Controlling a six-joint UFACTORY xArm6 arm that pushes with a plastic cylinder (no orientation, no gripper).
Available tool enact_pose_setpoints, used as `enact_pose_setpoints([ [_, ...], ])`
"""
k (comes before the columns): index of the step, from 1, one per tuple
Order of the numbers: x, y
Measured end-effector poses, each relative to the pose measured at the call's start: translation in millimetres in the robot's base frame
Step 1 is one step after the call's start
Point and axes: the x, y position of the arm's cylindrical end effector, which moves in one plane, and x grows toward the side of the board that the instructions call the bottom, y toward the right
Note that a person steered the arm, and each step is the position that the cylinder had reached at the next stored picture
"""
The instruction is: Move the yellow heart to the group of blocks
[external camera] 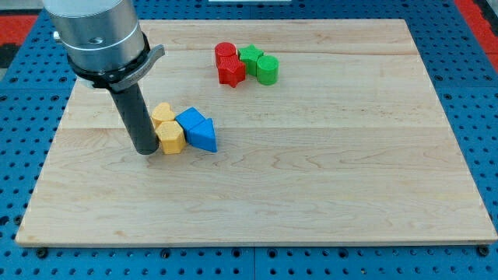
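Nearest the view's bottom runs the pale wooden board (311,194), its near edge rounded and its planks running left to right, laid on a blue pegboard table (467,140) dotted with holes. Moving up, my tip (146,150) is planted on the wood at the left, pressed right against the left side of a yellow block (170,137); I carry no jaws to open or close, just this dark rod under its grey collar. Just behind that block sits the yellow heart (163,115), touching it. To their right, two blue blocks (198,129) huddle in contact, the nearer one wedge-shaped. Farther back, well apart, the group clusters: a red cylinder (226,53), a red star (231,71), a green star (250,54), and a green cylinder (268,69). Beyond the far corners, red matting (19,23) shows.
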Motion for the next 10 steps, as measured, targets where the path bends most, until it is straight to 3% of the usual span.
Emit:
enact_pose_setpoints([
  [6,-97.6,10.5],
  [8,-101.3,48.2],
  [10,-154.9,42.0],
])
